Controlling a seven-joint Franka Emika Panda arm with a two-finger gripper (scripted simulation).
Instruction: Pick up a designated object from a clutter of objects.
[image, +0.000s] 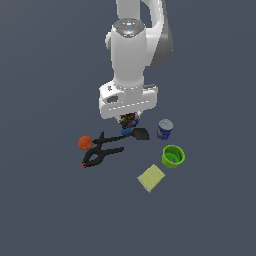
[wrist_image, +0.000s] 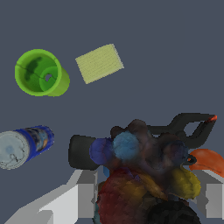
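The small dark lumpy cluster (image: 129, 119) with red, blue and yellow specks sits between my gripper's (image: 129, 121) fingers, right under the white hand. In the wrist view the cluster (wrist_image: 144, 175) fills the space between the two grey fingers (wrist_image: 83, 197), and the gripper (wrist_image: 146, 199) is shut on it. It hangs just above the black spatula (image: 137, 134). A bit of blue (image: 125, 131) shows just below the cluster; I cannot tell if it is the blue ball.
The black clamp (image: 100, 152) and orange ball (image: 85, 142) lie toward the exterior view's left. The blue-white can (image: 165, 129), green cup (image: 173, 156) and pale yellow sponge (image: 151, 178) lie toward its right. The wrist view shows the cup (wrist_image: 41, 72), sponge (wrist_image: 99, 63) and can (wrist_image: 24, 146).
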